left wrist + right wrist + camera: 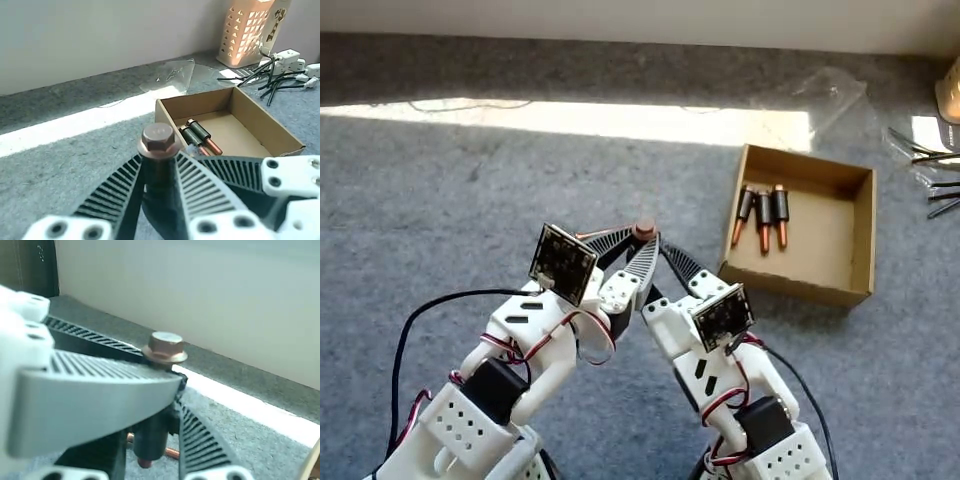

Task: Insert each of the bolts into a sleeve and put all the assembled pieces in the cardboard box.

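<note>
No readable text, labels, numbers or signs in any view; any marking on the bolt (158, 136) head is too small to make out

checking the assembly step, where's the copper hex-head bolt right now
In the high view the copper hex-head bolt stands upright where the left pincer and right pincer meet, just left of the brown cardboard box.

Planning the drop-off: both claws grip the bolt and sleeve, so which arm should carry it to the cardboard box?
Probably right: the right claw grips the sleeve, and the cardboard box lies on its side.
</note>
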{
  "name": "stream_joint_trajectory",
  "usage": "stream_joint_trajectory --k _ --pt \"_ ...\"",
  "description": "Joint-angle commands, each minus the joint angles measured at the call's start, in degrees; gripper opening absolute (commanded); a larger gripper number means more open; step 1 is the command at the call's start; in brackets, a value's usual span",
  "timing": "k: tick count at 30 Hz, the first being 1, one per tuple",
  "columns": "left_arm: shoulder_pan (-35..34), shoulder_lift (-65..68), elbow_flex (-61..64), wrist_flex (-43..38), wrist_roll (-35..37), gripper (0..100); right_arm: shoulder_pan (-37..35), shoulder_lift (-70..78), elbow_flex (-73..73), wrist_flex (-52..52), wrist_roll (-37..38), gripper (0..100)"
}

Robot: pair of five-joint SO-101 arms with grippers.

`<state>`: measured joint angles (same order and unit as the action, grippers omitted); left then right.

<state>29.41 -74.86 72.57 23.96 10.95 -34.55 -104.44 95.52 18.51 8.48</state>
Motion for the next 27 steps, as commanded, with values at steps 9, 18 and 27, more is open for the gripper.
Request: stream_joint_trajectory --k 9,18,27 --pt "-2.07 -0.84 -1.01 3.43 0.0 20 0.4 -0.84 8.66 -0.13 0.79 0.5" --pt "-1.63 -0.84 -3.65 3.69 0.0 20 0.4 -0.84 8.57 -0.13 0.79 0.5" --pt "-1.8 -6.2 -6.2 3.69 0.0 20 0.4 -0.84 8.66 -0.13 0.79 0.5"
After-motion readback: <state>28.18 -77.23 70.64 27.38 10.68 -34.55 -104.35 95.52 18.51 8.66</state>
